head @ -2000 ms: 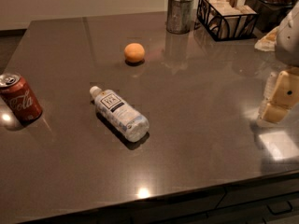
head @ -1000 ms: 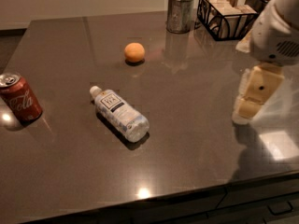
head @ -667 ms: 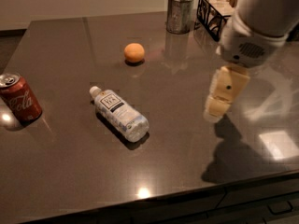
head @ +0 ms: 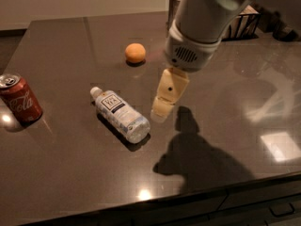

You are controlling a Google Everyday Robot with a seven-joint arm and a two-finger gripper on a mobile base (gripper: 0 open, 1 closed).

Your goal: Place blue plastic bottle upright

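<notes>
Glossy, smooth dark table (head: 70, 173), bright reflections.
Clear bluish ribbed plastic bottle (head: 121, 116); matt cream plastic hand (head: 159, 113) just beside its base; shiny red metal can (head: 19, 99).

On the bench (head: 70, 173), the bottle (head: 120, 114) lies between the can (head: 19, 100), left, and the end effector (head: 159, 115), just right; the orange (head: 135, 52) sits behind.

Arm (head: 202, 18): cut off by the top edge.
Gripper (head: 161, 109): hanging just right of the blue plastic bottle (head: 123, 116).
Bottle label (head: 113, 102): print too small to read.
Cup (head: 170, 11): mostly hidden behind the arm.
Wire basket (head: 245, 25): left part hidden behind the arm.
</notes>
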